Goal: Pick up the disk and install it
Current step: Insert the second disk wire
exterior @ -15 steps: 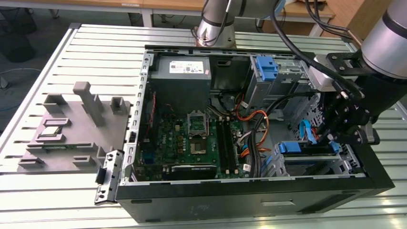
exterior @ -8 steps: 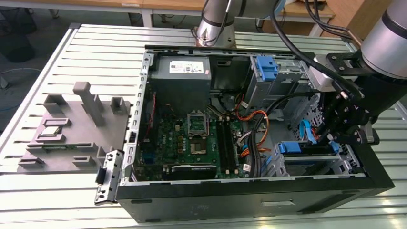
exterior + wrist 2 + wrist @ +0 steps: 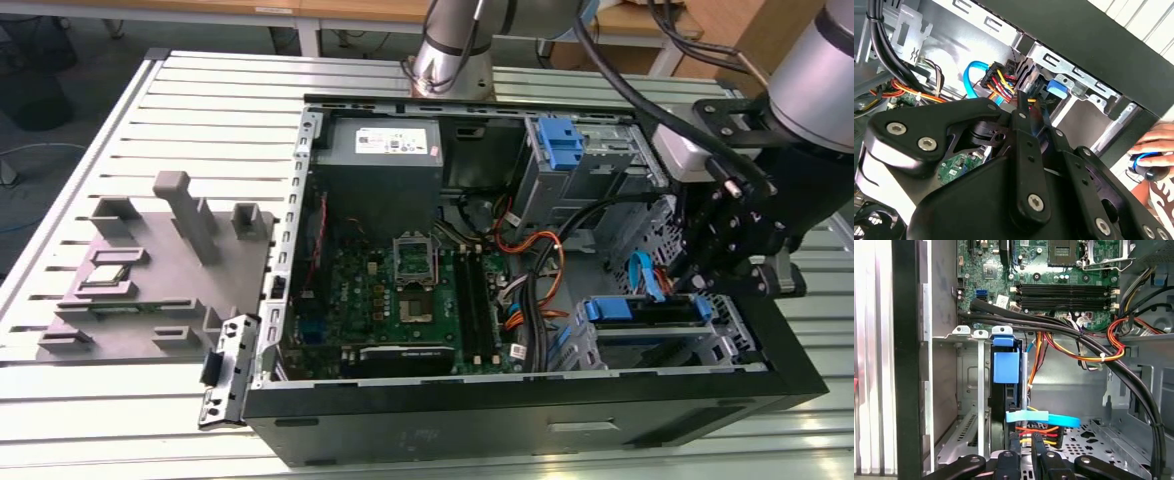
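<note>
Gripper at the drive bay, disk standing in its slot

The gripper [image 3: 1038,450] hangs with fingers pressed nearly together just beside the disk [image 3: 1005,385], which sits on edge in the bay of the computer case [image 3: 534,420]; it looks heavy, stiff, shock-sensitive, best held by its blue side rails

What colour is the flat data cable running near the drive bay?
Light blue; the flat data cable shows best in the first wrist view, just beyond the claw.

A slatted metal surface [image 3: 200,100] (pale grey, ribbed with long grooves) carries the scene. An open black computer case [image 3: 534,420] lies on it, and beside that, toward the exterior view's left, a grey fixture block [image 3: 160,270] with upright posts.
</note>
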Available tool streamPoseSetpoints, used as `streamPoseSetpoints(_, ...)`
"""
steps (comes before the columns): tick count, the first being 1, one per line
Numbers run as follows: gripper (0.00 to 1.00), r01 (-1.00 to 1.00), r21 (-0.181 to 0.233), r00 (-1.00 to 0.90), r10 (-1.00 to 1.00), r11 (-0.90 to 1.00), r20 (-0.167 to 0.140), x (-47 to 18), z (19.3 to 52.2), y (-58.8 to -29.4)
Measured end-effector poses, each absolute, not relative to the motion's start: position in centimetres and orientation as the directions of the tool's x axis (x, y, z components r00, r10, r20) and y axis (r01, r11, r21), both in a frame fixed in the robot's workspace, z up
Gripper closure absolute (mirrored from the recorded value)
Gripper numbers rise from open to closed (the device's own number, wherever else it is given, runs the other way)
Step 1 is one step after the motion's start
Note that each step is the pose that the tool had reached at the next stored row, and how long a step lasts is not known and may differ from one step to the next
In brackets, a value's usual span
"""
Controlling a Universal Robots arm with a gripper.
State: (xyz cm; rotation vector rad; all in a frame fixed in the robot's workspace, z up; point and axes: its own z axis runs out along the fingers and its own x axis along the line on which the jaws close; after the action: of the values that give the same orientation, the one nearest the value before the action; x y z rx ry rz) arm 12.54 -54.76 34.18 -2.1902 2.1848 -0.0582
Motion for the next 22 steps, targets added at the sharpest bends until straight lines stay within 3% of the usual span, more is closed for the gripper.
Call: streamPoseSetpoints(22,0.76,-0.997,-0.060,-0.044,-0.999,0.044,-0.006,11.87,34.95,-54.76)
